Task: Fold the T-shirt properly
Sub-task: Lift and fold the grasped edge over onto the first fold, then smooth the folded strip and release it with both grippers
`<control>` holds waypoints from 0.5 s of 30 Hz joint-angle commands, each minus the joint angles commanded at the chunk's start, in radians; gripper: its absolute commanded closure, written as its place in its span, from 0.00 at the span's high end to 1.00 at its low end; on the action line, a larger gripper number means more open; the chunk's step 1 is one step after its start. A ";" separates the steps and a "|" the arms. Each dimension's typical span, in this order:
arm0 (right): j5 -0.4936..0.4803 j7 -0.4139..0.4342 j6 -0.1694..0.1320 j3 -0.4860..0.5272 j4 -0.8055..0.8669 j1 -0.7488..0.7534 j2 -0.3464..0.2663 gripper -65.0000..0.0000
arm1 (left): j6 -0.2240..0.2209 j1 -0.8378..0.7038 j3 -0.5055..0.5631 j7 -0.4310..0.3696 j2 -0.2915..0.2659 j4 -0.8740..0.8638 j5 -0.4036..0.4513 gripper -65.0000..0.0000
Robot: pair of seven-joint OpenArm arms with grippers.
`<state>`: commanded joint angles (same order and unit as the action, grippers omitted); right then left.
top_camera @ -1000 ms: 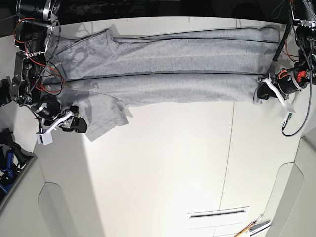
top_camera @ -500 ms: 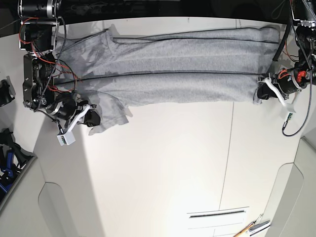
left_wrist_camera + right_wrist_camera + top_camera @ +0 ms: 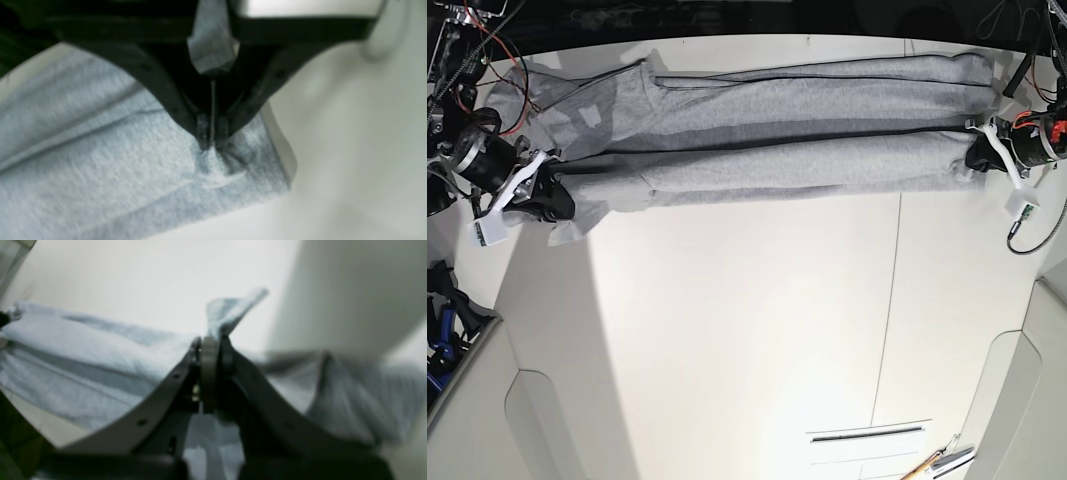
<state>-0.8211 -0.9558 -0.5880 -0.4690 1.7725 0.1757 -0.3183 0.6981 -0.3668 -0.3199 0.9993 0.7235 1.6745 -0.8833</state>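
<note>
The heather-grey T-shirt [image 3: 767, 130] lies stretched across the far part of the white table, folded lengthwise into a long band. No lettering shows. My left gripper [image 3: 975, 157] at the base view's right is shut on the T-shirt's near corner [image 3: 213, 160]; the wrist view shows the black fingers [image 3: 203, 128] pinching a fold of cloth. My right gripper [image 3: 555, 195] at the base view's left is shut on the sleeve end, and a grey tip of fabric [image 3: 233, 310] sticks up between its closed fingers [image 3: 208, 373]. The cloth is taut between the two grippers.
The white table [image 3: 747, 330] has seams and a slot [image 3: 867, 432] near the front. A pen-like tool [image 3: 937, 462] lies at the front edge. Blue objects [image 3: 442, 325] sit off the table's left side. Red wiring [image 3: 497, 50] hangs on the right arm.
The right gripper has swung left and back with the sleeve end, and the left gripper has moved slightly right and back. The near fold is pulled straighter and narrower.
</note>
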 joint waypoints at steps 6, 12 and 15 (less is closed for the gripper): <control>-0.046 -0.021 0.000 -0.074 0.024 0.119 -0.003 0.00 | 0.000 -0.103 -0.108 0.000 0.000 0.020 -0.034 0.10; 0.002 -0.009 0.000 -0.074 0.008 0.137 -0.003 0.50 | 0.000 -0.116 -0.112 0.000 -0.014 0.020 -0.037 0.39; -0.007 -0.010 0.005 -0.075 0.010 0.136 -0.003 0.58 | 0.000 -0.116 -0.119 0.001 -0.014 0.020 -0.042 0.39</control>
<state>-0.8280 -0.9657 -0.5835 -0.5442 1.7821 0.3119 -0.3210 0.6981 -0.4831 -0.4393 1.0000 0.7090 1.6943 -0.9253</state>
